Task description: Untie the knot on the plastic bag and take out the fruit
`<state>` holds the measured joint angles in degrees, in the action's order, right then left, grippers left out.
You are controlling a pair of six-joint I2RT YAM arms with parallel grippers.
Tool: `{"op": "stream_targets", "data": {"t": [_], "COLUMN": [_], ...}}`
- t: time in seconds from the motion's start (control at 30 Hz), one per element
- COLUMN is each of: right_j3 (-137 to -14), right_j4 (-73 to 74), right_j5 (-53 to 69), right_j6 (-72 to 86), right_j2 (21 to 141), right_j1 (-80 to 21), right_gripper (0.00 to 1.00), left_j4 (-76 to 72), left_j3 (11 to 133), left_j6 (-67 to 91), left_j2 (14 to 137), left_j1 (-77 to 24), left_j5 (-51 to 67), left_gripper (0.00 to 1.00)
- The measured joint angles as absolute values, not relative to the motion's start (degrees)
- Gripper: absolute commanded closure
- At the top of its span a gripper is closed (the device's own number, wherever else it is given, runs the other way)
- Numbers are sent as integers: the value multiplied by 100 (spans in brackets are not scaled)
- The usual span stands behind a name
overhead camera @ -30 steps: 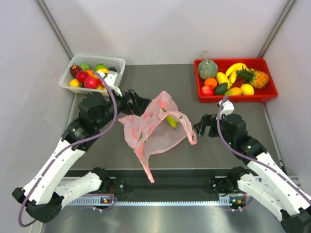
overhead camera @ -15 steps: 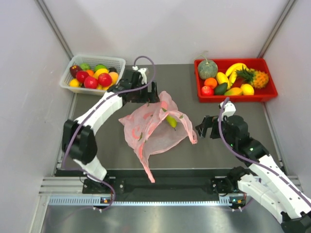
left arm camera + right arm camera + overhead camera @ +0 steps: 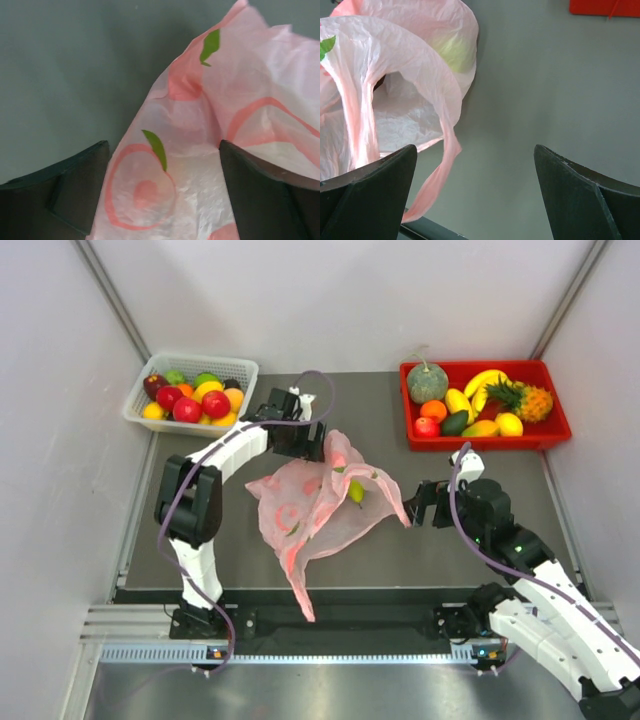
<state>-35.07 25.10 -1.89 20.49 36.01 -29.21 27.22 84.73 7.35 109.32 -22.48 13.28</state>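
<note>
**A:** Left gripper point(image 3: 162, 145): jaws spread wide, nothing clamped. Film of the plastic bag point(image 3: 240, 100) lies loose between the fingers.

**B:** Right?

**A:** Right gripper point(image 3: 475, 147) is also wide and empty. A handle loop point(image 3: 447, 145) hangs just beside the finger on the left of the right wrist view. Part of it lies between the fingers, with bare table beyond.

**B:** Knot?

**A:** No tied lump in any view. The handles look separate, and one long pink strip point(image 3: 300, 585) trails toward the near edge. The mouth gapes toward the right arm. I'd call untying done, so extraction is the step in hand.

**B:** Fruit?

**A:** One yellow-green fruit point(image 3: 355, 490) is inside, toward the far right side of the bag. It shows through the film and I can't tell the kind.

**B:** Plan?

**A:** The left should pinch the far-edge film and lift slightly to hold the mouth open. The right closes on the handle loop at the bag's right side. The film is thin and will bunch into the pads. If it tugs the loop, the whole bag drags.

**B:** Drop point?

**A:** Task doesn't say. The white basket point(image 3: 240, 368) and red tray point(image 3: 545, 435) both hold fruit.
</note>
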Motion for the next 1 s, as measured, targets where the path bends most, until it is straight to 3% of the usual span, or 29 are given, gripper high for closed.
{"op": "stream_targets", "data": {"t": [0.03,0.07,0.13,0.17,0.27,0.67,1.0], "right_j3": [-3507,-3507,-3507,-3507,-3507,-3660,-3688], "right_j4": [2510,2510,2510,2510,2510,2620,2617], "right_j5": [-185,-185,-183,-183,-183,84,1457], "right_j6": [2047,2043,2023,2014,2003,1951,1796], "right_j2": [3601,3601,3601,3601,3610,3579,3109], "right_j1": [-2921,-2926,-2926,-2928,-2941,-2954,-3024], "right_gripper": [0,0,0,0,0,0,0], "left_j4": [2720,2722,2722,2724,2729,2696,2464], "left_j3": [8473,8473,8473,8473,8471,8228,6823], "left_j6": [698,670,617,617,602,1081,2217], "left_j2": [11034,11135,11308,11371,11415,11102,9240], "left_j1": [-2198,-2147,-2047,-2008,-1920,-1896,-1896], "left_j5": [1409,1472,1621,1697,1844,2217,2281], "left_gripper": [16,30,48,69,100,100,100]}}
